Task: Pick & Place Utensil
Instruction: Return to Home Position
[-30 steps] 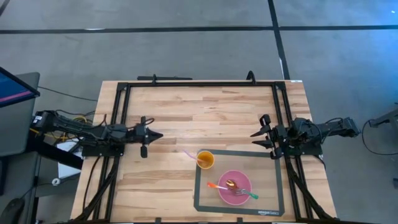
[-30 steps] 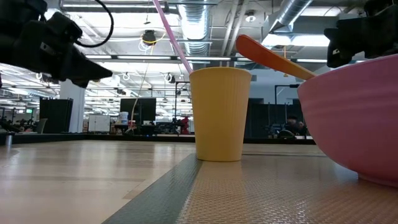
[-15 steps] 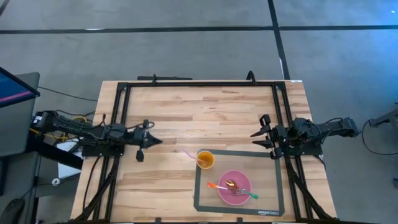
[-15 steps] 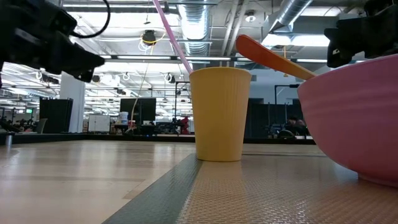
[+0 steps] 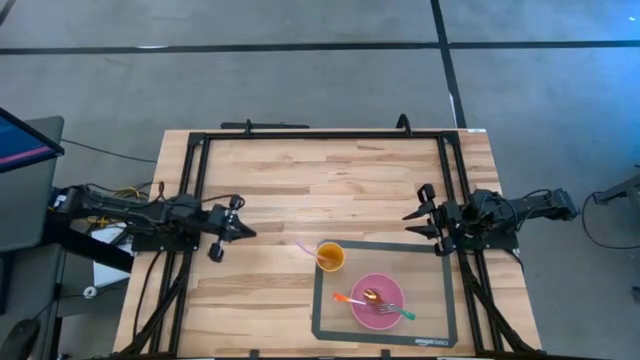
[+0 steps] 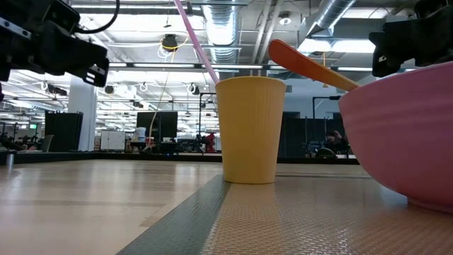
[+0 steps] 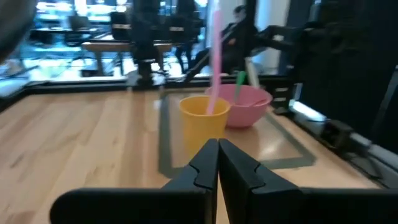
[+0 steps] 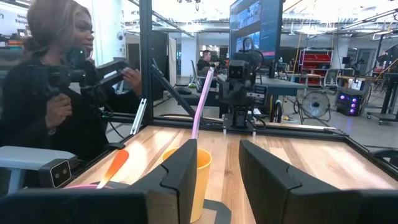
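The pink straw (image 5: 303, 249) leans in the yellow cup (image 5: 330, 256), mid-frame: likely light, bendy, best pinched mid-stem; left end effector (image 5: 247, 232) closed and empty, right end effector (image 5: 408, 224) parted.

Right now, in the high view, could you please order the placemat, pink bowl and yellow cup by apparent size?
1. placemat
2. pink bowl
3. yellow cup
Seen from straight above, so nearness matters little.
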`<state>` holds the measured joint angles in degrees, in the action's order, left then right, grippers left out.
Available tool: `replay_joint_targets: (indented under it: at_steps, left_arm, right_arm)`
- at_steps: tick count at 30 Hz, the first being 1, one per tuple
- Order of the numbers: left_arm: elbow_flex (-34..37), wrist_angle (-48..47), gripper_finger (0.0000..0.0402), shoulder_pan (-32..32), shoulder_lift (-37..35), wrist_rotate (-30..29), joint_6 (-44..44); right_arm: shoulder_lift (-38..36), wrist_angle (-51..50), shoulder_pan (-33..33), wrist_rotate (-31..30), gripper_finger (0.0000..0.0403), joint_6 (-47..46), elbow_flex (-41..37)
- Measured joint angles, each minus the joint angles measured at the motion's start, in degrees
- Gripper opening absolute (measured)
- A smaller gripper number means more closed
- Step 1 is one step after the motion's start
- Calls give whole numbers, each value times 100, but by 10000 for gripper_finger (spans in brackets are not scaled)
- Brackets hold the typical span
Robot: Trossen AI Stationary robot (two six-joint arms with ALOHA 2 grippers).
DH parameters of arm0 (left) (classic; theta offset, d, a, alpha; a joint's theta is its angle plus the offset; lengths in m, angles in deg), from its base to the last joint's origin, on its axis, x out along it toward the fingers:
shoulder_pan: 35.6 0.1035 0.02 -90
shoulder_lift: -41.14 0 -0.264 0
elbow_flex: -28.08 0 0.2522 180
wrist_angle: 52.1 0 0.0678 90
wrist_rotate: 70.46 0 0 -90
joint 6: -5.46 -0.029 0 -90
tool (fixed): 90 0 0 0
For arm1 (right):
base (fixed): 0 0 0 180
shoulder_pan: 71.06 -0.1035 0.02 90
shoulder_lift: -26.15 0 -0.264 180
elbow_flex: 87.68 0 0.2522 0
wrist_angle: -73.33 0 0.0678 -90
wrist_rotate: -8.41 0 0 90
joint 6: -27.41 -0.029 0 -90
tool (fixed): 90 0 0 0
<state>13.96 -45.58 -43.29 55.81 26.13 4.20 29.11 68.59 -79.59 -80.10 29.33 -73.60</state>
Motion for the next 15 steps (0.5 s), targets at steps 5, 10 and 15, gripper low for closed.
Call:
replay_joint_targets:
  at_steps: [5,10,15]
  left_arm:
    - [0,-476,12,527,-589,934,178]
    - [0,-490,12,842,-642,1085,325]
    - [0,-493,12,1175,-718,1388,326]
  right_arm:
    - [0,0,0,-1,113,-1,0]
    - [0,-2,-1,0,113,-1,0]
    - [0,-1,0,-1,113,-1,0]
